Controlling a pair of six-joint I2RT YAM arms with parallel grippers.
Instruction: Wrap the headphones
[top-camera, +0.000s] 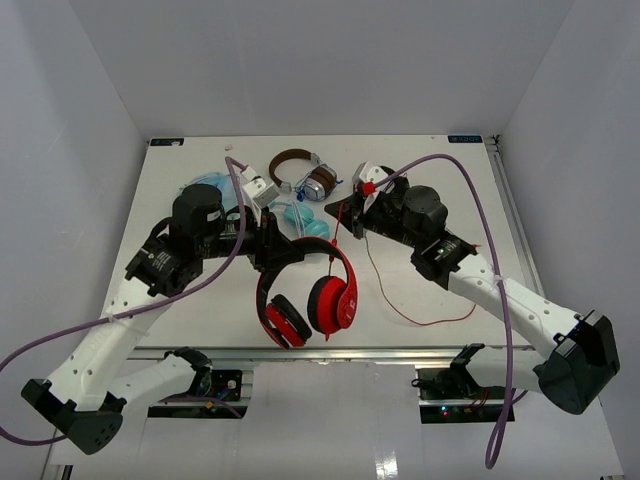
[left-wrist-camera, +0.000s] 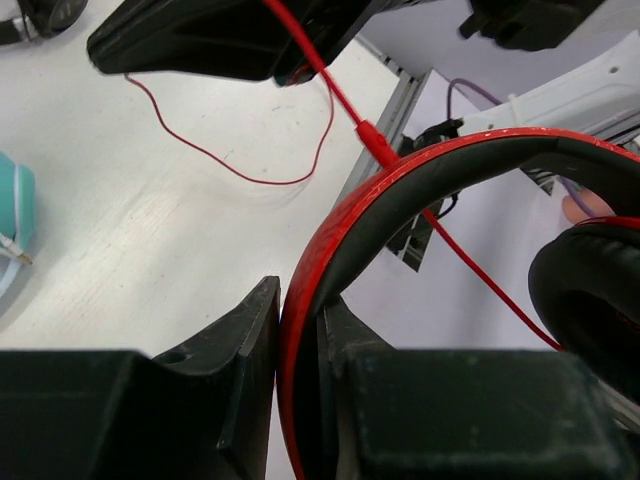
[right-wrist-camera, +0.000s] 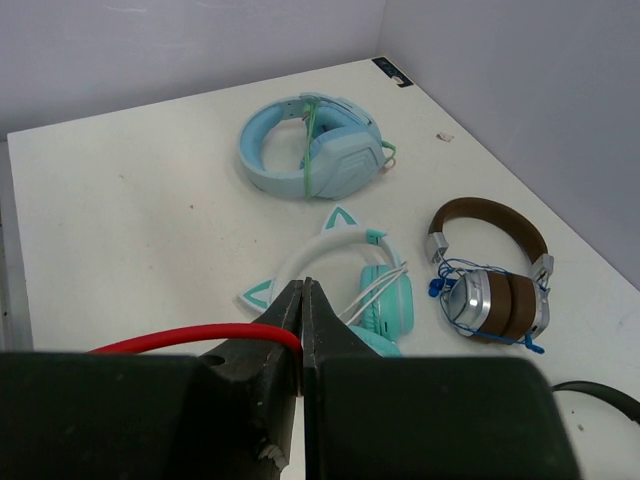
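Note:
The red headphones (top-camera: 305, 295) hang by their black-lined headband (left-wrist-camera: 400, 190) near the table's front edge, ear cups down. My left gripper (top-camera: 288, 250) (left-wrist-camera: 300, 310) is shut on the headband, one finger on each side. The thin red cable (top-camera: 400, 300) (left-wrist-camera: 340, 95) rises past the headband to my right gripper (top-camera: 342, 212) (right-wrist-camera: 303, 300), which is shut on it. Beyond that grip the cable (right-wrist-camera: 190, 337) loops loosely over the table to the right. One black ear pad (left-wrist-camera: 590, 290) shows at the right of the left wrist view.
Brown-banded silver headphones (top-camera: 300, 175) (right-wrist-camera: 495, 280) lie at the back centre. White and teal cat-ear headphones (top-camera: 300, 220) (right-wrist-camera: 350, 275) lie just behind the grippers. Light blue headphones (top-camera: 205, 185) (right-wrist-camera: 310, 145) sit back left, partly behind my left arm. The table's metal front edge (left-wrist-camera: 385, 125) runs close by.

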